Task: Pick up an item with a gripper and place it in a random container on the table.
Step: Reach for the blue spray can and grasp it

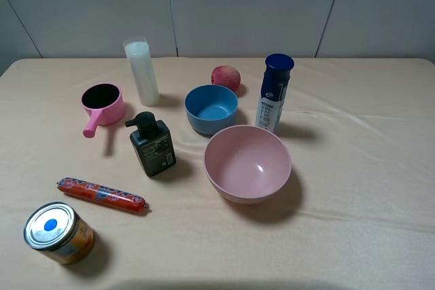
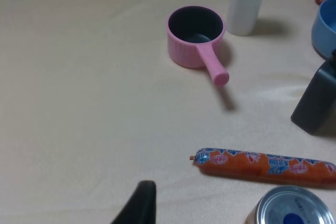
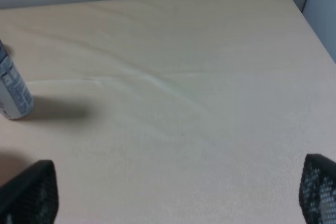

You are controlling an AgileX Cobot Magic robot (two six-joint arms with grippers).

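Observation:
The bottle (image 1: 275,93), with a dark blue cap and a white printed label, stands upright on the beige table (image 1: 367,168), just behind the right rim of the large pale pink bowl (image 1: 238,157). The bowl holds nothing. Neither gripper shows in the exterior high view. In the right wrist view my right gripper (image 3: 176,187) is open and empty, with its fingers wide apart over bare cloth. The bottle's base (image 3: 11,90) stands far off to one side there. In the left wrist view only one black finger (image 2: 142,200) shows, holding nothing.
A blue bowl (image 1: 211,108) and a peach (image 1: 225,77) sit behind the pink bowl. On the left are a white cylinder (image 1: 141,71), a pink handled pot (image 1: 102,103), a dark green pump bottle (image 1: 152,144), a red sausage (image 1: 102,194) and a tin can (image 1: 58,232).

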